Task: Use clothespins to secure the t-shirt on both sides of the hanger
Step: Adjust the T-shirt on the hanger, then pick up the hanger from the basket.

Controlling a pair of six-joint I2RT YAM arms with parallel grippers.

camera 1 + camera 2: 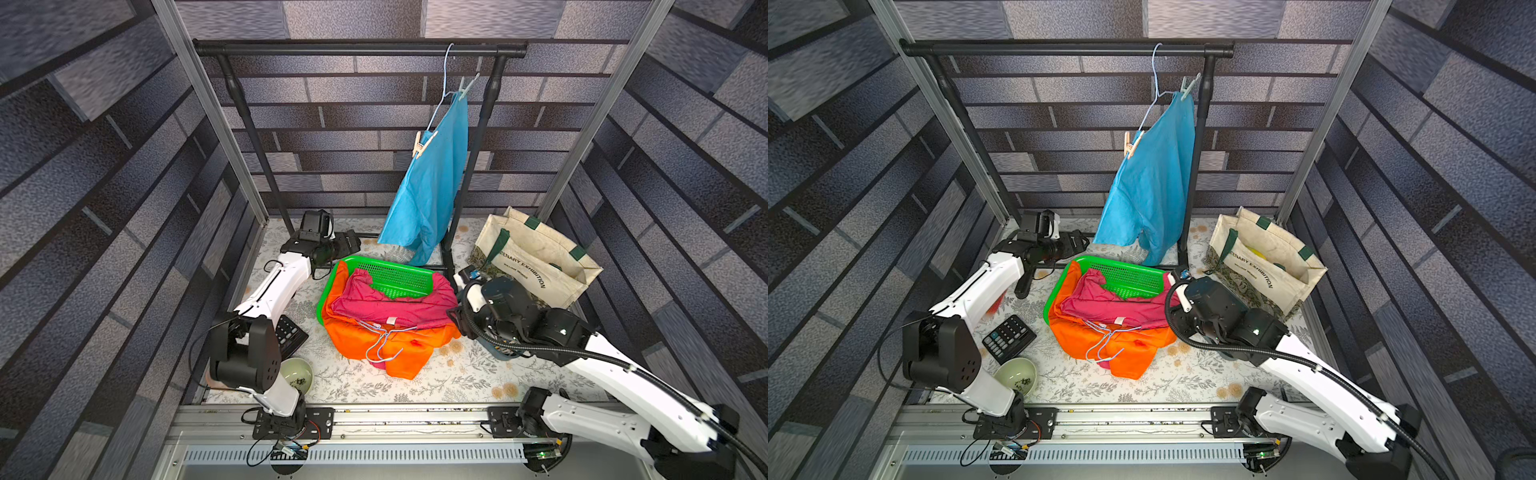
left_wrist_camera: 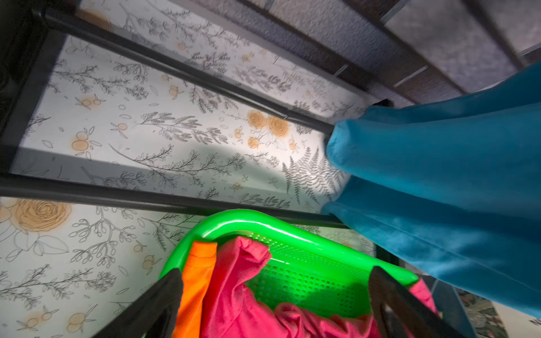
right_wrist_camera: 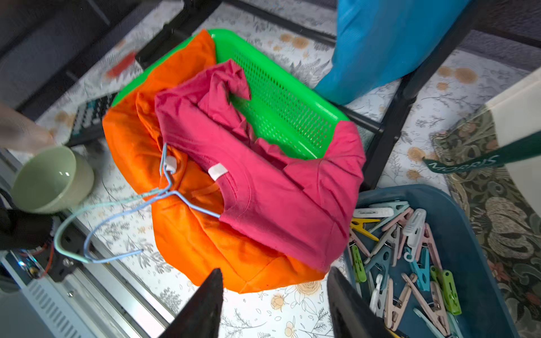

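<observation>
The right hand (image 3: 275,273) stands partly open above the desk (image 3: 263,316) with nothing between its fingers. Just beside it is one blue tray (image 3: 474,234) of clothespins (image 3: 409,257), too overlapped to count and cut off at the picture's edge. The left hand (image 2: 276,273) is spread wide and empty at the rim of one green basket (image 2: 263,222). The basket holds two shirts, a pink shirt (image 3: 263,181) and an orange shirt (image 3: 190,240), with two wire hooks showing. Well beyond both hands, one blue t-shirt (image 1: 432,187) hangs on one hanger (image 1: 445,79), which is largely hidden under the cloth. Two pins grip it: a peach clothespin (image 1: 423,143) and a pale clothespin (image 1: 467,87).
</observation>
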